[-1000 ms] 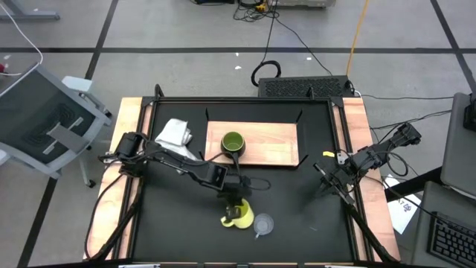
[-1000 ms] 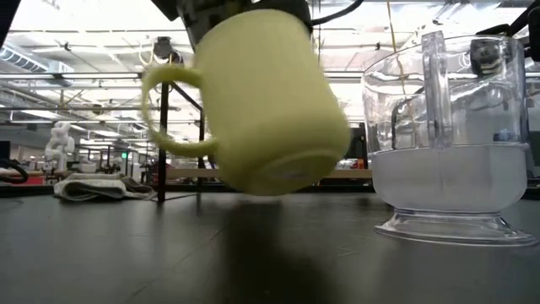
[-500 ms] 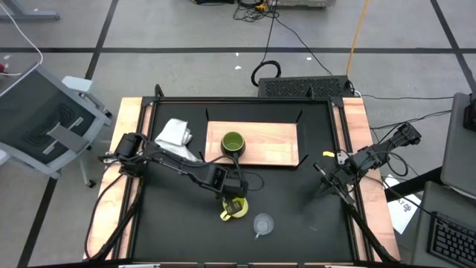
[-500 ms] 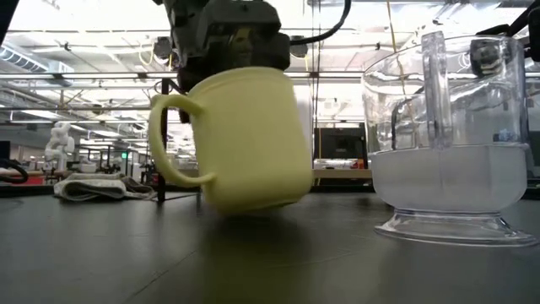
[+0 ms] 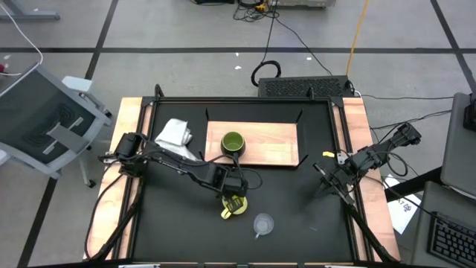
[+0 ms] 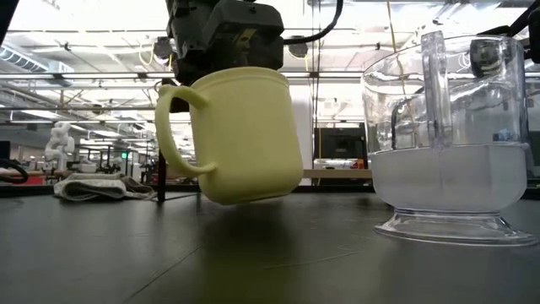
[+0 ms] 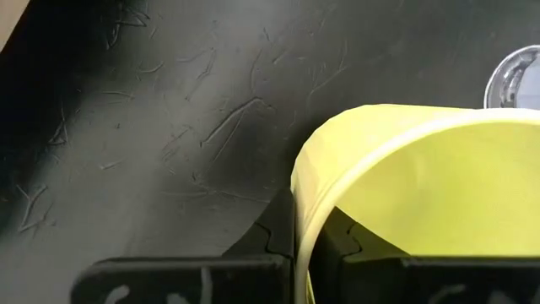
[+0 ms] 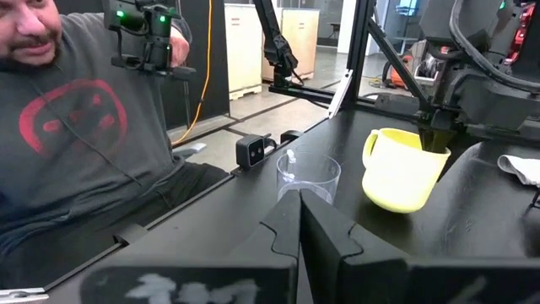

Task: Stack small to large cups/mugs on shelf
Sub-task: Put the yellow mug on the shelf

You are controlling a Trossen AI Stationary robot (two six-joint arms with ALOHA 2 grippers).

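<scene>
**Yellow mug held off the table by left gripper**

Cloth (image 5: 174, 134), white and crumpled, lies at the far left of the black table (image 5: 297, 216), just beside the wooden shelf (image 5: 275, 141). On that shelf, toward its left end, stands the green mug (image 5: 233, 142), upright and with nothing inside.

Nearer the front, the left gripper (image 5: 234, 197) has its fingers pinched shut on the rim of the yellow mug (image 5: 235, 208), one finger inside and one outside the wall. The low view shows the mug tilted, its base clear of the tabletop, handle toward the left. Just to its right stands the clear glass cup (image 5: 263, 223), upright on the table and apart from the mug.

At the right edge of the table waits the right gripper (image 5: 325, 181), fingers closed and holding nothing. Its wrist view shows a person in a grey shirt (image 8: 76, 143) seated beyond the table.
</scene>
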